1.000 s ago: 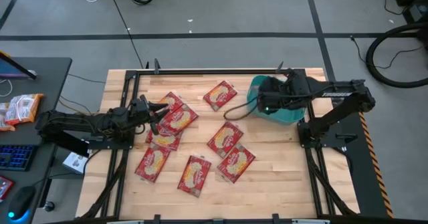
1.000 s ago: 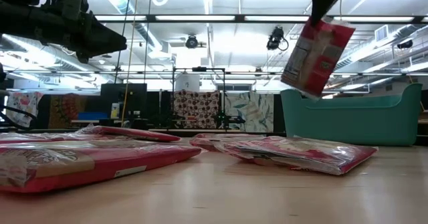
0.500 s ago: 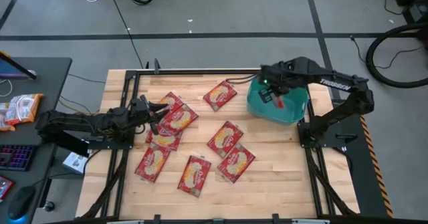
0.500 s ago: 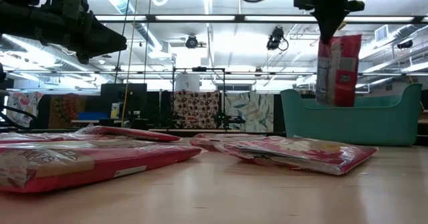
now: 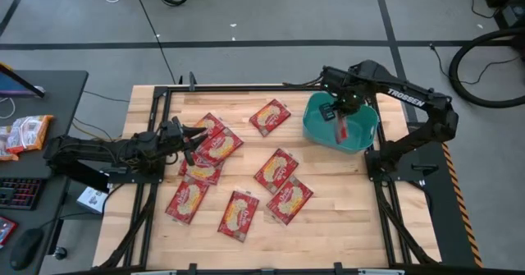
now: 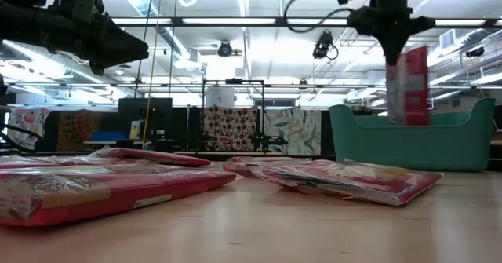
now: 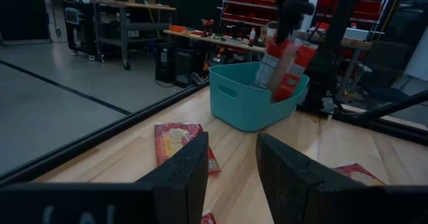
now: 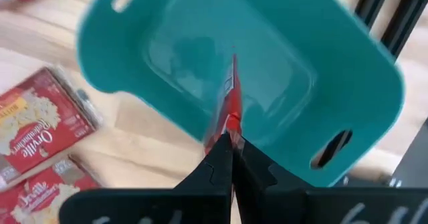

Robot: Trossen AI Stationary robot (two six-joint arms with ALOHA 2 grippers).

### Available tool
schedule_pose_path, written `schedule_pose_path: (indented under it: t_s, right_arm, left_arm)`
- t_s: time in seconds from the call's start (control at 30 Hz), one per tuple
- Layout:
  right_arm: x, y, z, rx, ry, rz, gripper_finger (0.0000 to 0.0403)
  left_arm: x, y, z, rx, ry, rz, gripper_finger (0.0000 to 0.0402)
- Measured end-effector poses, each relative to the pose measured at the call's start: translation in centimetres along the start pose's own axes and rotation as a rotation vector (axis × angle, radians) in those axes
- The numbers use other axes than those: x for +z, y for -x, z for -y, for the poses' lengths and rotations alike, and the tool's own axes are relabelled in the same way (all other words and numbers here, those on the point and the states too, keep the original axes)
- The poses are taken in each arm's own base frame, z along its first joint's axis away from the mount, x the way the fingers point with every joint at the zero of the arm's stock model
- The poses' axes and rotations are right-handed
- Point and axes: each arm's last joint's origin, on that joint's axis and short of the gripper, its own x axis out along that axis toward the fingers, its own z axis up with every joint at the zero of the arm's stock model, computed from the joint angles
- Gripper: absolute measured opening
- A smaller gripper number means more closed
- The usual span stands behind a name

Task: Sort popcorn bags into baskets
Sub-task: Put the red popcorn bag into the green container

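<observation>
Popcorn bags on tabletop; one bag held over teal basket.

Left tool [image 5: 195, 140]: waiting at the tabletop's [image 5: 344, 217] left side, above the nearest packets, fingers [image 7: 184, 167] parted, holding nothing. Loose popcorn bags [image 5: 277, 170]: flat red packets with a yellow-cream panel, scattered flat across the left and middle of the tabletop, some overlapping, presumably awaiting pickup. Held popcorn bag [image 6: 409, 84]: red, hanging edge-down and roughly upright from its top edge, likely so it can drop cleanly inside. Right tool [image 8: 231, 144]: clenched on that bag, directly above the basket's opening. Basket [image 5: 316, 126]: teal-green tub with rounded corners, far right of the tabletop, nothing visible lying inside it.
</observation>
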Motion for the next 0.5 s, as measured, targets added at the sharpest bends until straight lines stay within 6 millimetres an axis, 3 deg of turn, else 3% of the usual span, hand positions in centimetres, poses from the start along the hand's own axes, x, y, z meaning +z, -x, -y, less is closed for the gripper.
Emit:
schedule_pose_path:
  t_s: [0.27, 0.5]
  right_arm:
    - [1.6, -2.7, 0.9, -0.063, -0.072, -0.095, 0.0007]
    - [3.4, -6.0, -0.5, -0.115, -0.033, -0.214, 0.0008]
  left_arm:
    - [0.0, 0.0, 0.0, 0.0, -0.02, 0.0, 0.013]
    - [0.0, 0.0, 0.0, 0.0, -0.024, 0.0, 0.013]
